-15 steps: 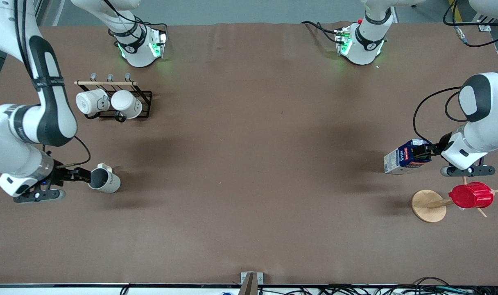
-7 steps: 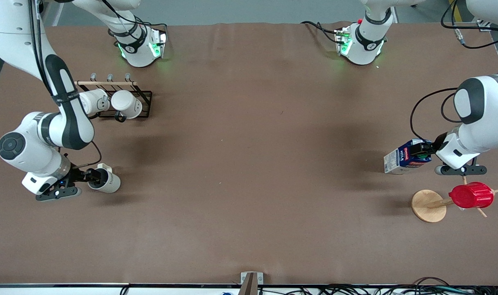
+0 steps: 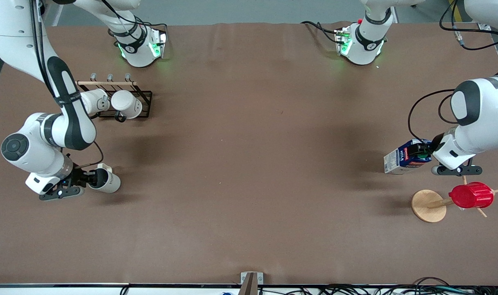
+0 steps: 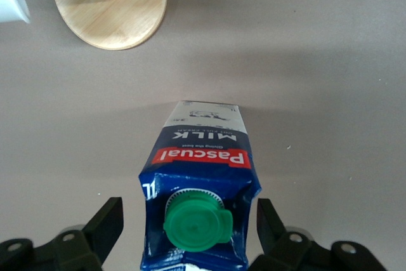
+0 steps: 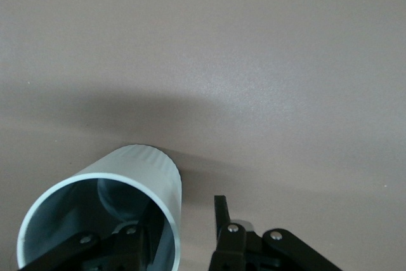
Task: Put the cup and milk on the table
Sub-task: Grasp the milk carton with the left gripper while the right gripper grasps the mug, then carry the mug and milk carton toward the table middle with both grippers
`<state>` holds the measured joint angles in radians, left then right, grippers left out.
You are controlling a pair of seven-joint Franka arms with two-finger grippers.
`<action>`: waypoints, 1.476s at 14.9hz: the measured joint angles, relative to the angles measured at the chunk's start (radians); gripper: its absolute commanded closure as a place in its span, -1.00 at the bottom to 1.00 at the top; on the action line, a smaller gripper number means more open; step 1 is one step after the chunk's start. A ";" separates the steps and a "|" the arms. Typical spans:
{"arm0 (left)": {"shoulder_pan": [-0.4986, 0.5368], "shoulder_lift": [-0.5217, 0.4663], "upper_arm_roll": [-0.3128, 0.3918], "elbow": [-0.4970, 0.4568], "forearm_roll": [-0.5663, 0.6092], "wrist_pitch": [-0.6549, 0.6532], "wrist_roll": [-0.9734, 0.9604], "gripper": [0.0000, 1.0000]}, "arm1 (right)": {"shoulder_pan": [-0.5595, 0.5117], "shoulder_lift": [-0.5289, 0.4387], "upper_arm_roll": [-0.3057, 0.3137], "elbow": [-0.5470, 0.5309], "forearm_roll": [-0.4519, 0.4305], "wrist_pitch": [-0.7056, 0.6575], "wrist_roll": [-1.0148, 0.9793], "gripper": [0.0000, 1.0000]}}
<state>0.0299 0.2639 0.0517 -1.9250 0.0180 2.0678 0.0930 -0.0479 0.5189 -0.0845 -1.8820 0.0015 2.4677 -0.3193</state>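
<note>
The cream cup (image 3: 108, 183) sits on the brown table (image 3: 249, 164) toward the right arm's end. My right gripper (image 3: 94, 178) is at its rim. In the right wrist view the gripper (image 5: 177, 220) has one finger inside the cup (image 5: 149, 169) and the other finger (image 5: 221, 211) outside, clear of the wall. The milk (image 3: 400, 159) is on the table toward the left arm's end. My left gripper (image 3: 422, 153) is at its top. In the left wrist view the gripper (image 4: 187, 223) is open around the carton (image 4: 200, 150), with a gap on each side of it.
A black rack (image 3: 144, 104) with two white mugs (image 3: 126, 103) stands farther from the front camera than the cup. A round wooden stand (image 3: 427, 207) holding a red ribbed cup (image 3: 471, 195) is nearer the front camera than the milk. Its base shows in the left wrist view (image 4: 120, 11).
The right arm's elbow swung in over the rack and its wrist closed in on the cup. The left wrist shifted slightly toward the carton. Cup and carton stayed in place.
</note>
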 measured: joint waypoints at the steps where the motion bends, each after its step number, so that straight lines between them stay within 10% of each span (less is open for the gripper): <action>1: 0.000 0.000 0.000 0.000 0.000 0.001 0.000 0.24 | 0.000 0.005 0.000 0.000 0.012 0.001 0.000 1.00; 3: 0.000 0.000 0.000 0.000 0.000 0.002 0.001 0.59 | 0.001 0.009 0.002 0.001 0.027 0.000 0.000 1.00; 10: -0.001 0.000 -0.002 0.000 0.000 0.010 0.024 0.65 | 0.019 -0.031 0.039 0.143 0.034 -0.273 0.017 1.00; 17: -0.004 0.000 -0.021 0.022 0.000 0.013 0.024 0.66 | 0.114 -0.092 0.352 0.203 -0.006 -0.359 0.546 1.00; 22: -0.008 -0.001 -0.095 0.125 -0.018 0.008 -0.001 0.66 | 0.288 -0.017 0.432 0.260 -0.087 -0.354 0.915 1.00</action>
<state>0.0222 0.2629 -0.0431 -1.8001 0.0002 2.0758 0.0917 0.2402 0.5019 0.3475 -1.6222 -0.0852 2.1140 0.5958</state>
